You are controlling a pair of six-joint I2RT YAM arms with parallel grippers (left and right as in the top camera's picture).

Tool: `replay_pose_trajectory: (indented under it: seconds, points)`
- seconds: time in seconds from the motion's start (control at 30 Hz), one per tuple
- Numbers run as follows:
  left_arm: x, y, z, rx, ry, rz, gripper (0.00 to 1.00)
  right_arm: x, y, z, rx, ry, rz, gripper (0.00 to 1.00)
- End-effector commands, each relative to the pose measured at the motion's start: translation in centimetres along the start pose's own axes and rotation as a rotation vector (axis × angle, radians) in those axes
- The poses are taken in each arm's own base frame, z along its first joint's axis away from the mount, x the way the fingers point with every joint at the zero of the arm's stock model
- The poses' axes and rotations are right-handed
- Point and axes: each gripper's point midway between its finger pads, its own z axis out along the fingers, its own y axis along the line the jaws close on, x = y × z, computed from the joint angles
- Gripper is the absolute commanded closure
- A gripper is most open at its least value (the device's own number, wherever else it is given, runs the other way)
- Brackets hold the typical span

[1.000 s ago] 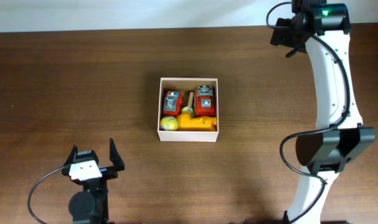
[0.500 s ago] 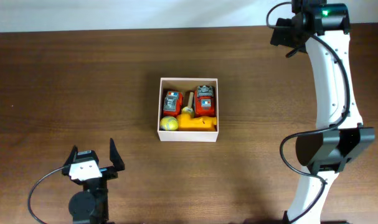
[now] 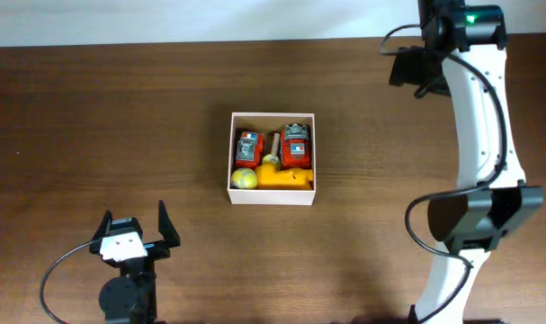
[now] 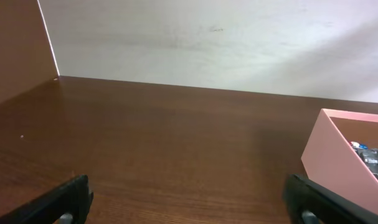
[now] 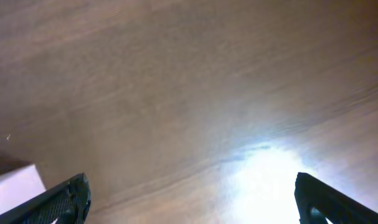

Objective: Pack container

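changed since a second ago: pretty much only the right arm [image 3: 479, 117]. Its dark wrist end up by the counter's [image 3: 93, 117] far right corner has slid a touch toward the near edge and slightly left.
not changed: the container, everything in it and the left gripper all sit exactly where they were.
container [image 3: 273, 196]: square white-walled box around the middle of the counter, open top, flat on the wood, well apart from both arms.
inside it: two red toys [image 3: 247, 146] side by side along the far half, a yellow ball [image 3: 244, 178] in the near-left corner, and an orange piece [image 3: 286, 178] along the near wall next to the ball.
left gripper [image 3: 134, 219]: near the counter's near-left corner, fingers spread wide, nothing between them.
right gripper [image 5: 190, 186]: fingers splayed wide in its own camera, only bare wood and a bright glare patch between them, holding nothing.
only overhead shows: the full contents of the box and where both arms stand.
only left wrist shows: the container from the side at its right edge, its wall looking pinkish [image 4: 329, 155], a bit of toy peeking over the rim, and a pale wall [image 4: 207, 43] behind the counter's far edge.
only right wrist shows: a pale corner [image 5: 11, 186] at lower left; can't tell what it is.
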Motion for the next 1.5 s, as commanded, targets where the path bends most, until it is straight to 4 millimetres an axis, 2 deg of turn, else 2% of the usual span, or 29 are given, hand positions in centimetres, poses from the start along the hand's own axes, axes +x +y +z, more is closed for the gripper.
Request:
replay_pose_trajectory:
  seconds: [0.0,0.1,0.23,0.33,0.43,0.53,0.7,0.73,0.87,0.9,0.93,1.17,1.47]
  points:
    - [0.0,-0.1,0.0,0.009,-0.002,0.015,0.01,0.3,-0.6,-8.5,-0.098,-0.163,-0.013,0.01]
    - [0.0,-0.1,0.0,0.009,-0.002,0.015,0.01,1.0,-1.7,-13.4,-0.137,-0.272,-0.032,0.01]
    - [0.0,-0.1,0.0,0.009,-0.002,0.015,0.01,2.7,-3.7,-17.6,-0.171,-0.366,-0.005,0.01]
    - [0.0,-0.1,0.0,0.009,-0.002,0.015,0.01,4.0,-4.8,-19.2,-0.194,-0.438,0.013,0.01]
    - [0.0,-0.1,0.0,0.010,-0.002,0.015,0.01,4.9,-5.7,-19.3,-0.220,-0.516,0.048,0.01]
    - [0.0,-0.1,0.0,0.009,-0.002,0.015,0.01,6.2,-5.7,-18.2,-0.289,-0.602,0.055,0.01]
    - [0.0,-0.1,0.0,0.009,-0.002,0.015,0.01,9.5,-5.3,-14.5,-0.406,-0.739,0.080,0.01]
    - [0.0,-0.1,0.0,0.009,-0.002,0.015,0.01,11.0,-5.2,-12.9,-0.437,-0.794,0.086,0.01]
    - [0.0,-0.1,0.0,0.009,-0.002,0.015,0.01,14.3,-4.8,-9.6,-0.491,-0.870,0.083,0.01]
    - [0.0,-0.1,0.0,0.009,-0.002,0.015,0.01,15.9,-4.6,-7.8,-0.508,-0.898,0.081,0.01]
    - [0.0,-0.1,0.0,0.009,-0.002,0.015,0.01,16.7,-4.6,-6.9,-0.513,-0.912,0.082,0.01]
    - [0.0,-0.1,0.0,0.010,-0.002,0.015,0.01,20.2,-4.3,-2.8,-0.529,-0.941,0.060,0.01]
    - [0.0,-0.1,0.0,0.009,-0.002,0.015,0.01,22.2,-4.1,0.5,-0.513,-0.941,0.033,0.01]
